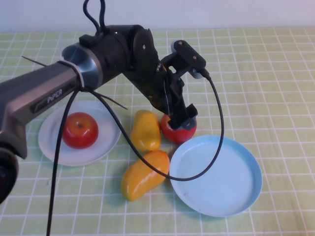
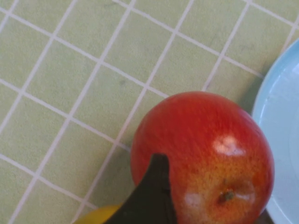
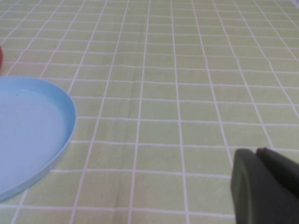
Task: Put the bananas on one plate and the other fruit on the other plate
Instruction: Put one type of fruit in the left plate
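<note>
One red apple point(image 1: 79, 130) lies on the white plate point(image 1: 49, 142) at the left. The second red apple point(image 1: 178, 130) rests on the cloth between a banana and the light blue plate point(image 1: 221, 182), which is empty. My left gripper point(image 1: 180, 119) reaches down over this apple, with a black finger point(image 2: 154, 196) on each side of it, open. Two yellow-orange bananas lie on the cloth: one point(image 1: 145, 130) left of that apple, one point(image 1: 143, 174) in front of it. My right gripper point(image 3: 257, 154) is shut and empty above bare cloth to the right of the blue plate point(image 3: 28, 126).
A green checked cloth point(image 1: 275, 88) covers the table. My left arm point(image 1: 113, 54) stretches across from the left, and its black cable point(image 1: 216, 123) loops over the blue plate's rim and the near banana.
</note>
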{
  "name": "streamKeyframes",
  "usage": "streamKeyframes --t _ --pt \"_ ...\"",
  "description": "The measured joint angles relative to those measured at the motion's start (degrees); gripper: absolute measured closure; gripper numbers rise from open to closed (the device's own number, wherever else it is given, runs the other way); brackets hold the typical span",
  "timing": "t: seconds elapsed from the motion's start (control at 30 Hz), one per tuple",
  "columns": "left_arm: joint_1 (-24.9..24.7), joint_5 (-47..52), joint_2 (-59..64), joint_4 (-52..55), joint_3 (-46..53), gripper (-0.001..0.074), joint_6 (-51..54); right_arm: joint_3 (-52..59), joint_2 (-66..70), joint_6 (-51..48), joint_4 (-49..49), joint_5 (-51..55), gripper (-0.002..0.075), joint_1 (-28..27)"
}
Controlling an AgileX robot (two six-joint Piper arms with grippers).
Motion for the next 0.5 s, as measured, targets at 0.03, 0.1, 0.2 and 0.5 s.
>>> streamKeyframes --t 0.03,0.1,0.2,0.5 --pt "0.0 -0.23 0.28 0.0 0.0 0.0066 0.0 0.0 0.0 0.0 0.0 0.0 0.0742 0.0" --pt "0.0 -0.65 0.67 0.0 0.0 0.0066 0.0 0.0 0.0 0.0 0.0 0.0 0.0742 0.0" --pt "0.0 -1.31 1.61 0.0 -0.1 0.0066 0.0 0.0 0.0 0.0 0.0 0.0 0.0742 0.0" --pt "0.0 -3.21 3.17 0.11 -0.1 0.0066 0.14 0.04 0.0 0.0 0.0 0.0 0.0742 0.0"
